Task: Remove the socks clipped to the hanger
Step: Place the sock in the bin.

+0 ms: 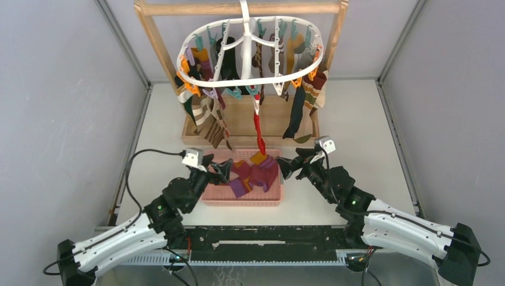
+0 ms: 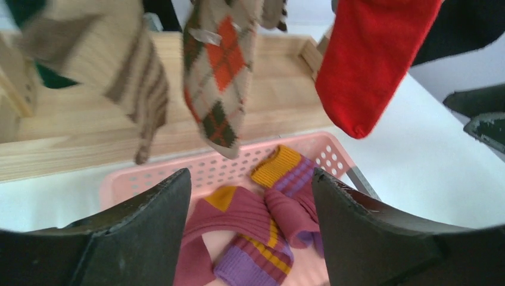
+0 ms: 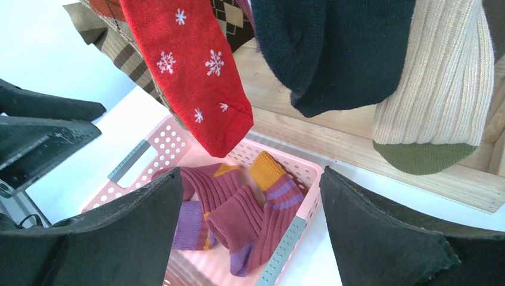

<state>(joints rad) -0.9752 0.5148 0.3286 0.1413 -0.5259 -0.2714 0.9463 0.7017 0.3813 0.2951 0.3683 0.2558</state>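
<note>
From above, most socks (image 1: pixel 211 122) hang clipped on the hanger (image 1: pixel 245 56); only a maroon pair (image 1: pixel 253 174) lies in the pink basket (image 1: pixel 241 201) (barely begun, I judge). Left wrist: the left gripper (image 2: pixel 250 176) gapes wide, empty. Right wrist: the right gripper (image 3: pixel 250 173) likewise, below a red sock (image 3: pixel 190 65).

Nothing here can be read: no lettering, brand, label or number on the hanger (image 1: pixel 245 50) or the pink basket (image 1: pixel 238 201). The only sign-like marks are small white snowflakes printed on the red sock (image 3: pixel 190 77).
</note>
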